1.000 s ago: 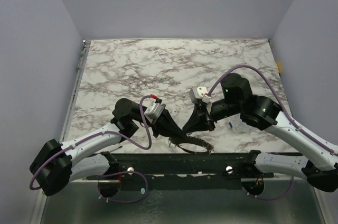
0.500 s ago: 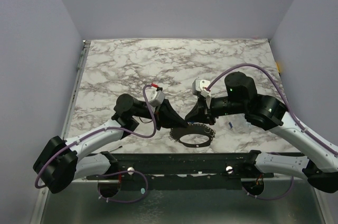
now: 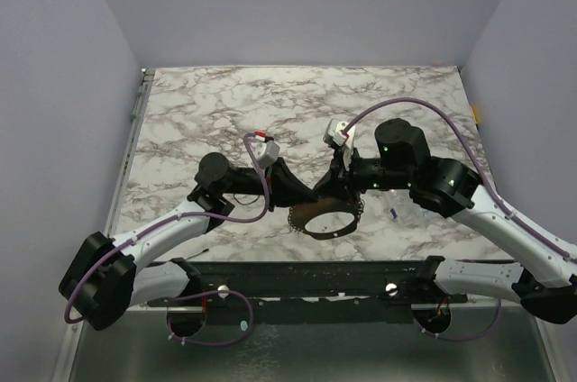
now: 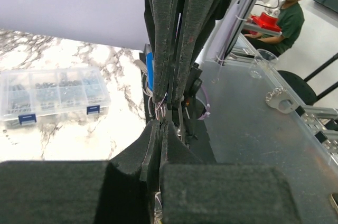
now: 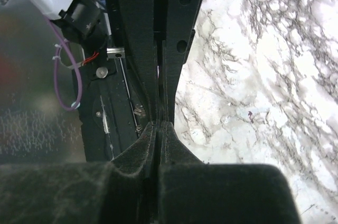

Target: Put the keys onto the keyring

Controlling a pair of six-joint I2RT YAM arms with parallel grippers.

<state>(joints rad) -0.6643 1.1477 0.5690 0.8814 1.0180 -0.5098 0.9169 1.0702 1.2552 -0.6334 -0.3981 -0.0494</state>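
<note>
Both arms meet mid-counter [image 3: 216, 112]. The left end effector [image 3: 305, 195] is clamped tight on the far rim of the keyring [image 3: 326, 234], which hangs tilted towards the arm bases. The right end effector [image 3: 330, 191] is pressed fully closed at the same spot; its hold I can't make out. A clear plastic box with blue latches [image 3: 394, 213] lies just right of the ring.
</note>
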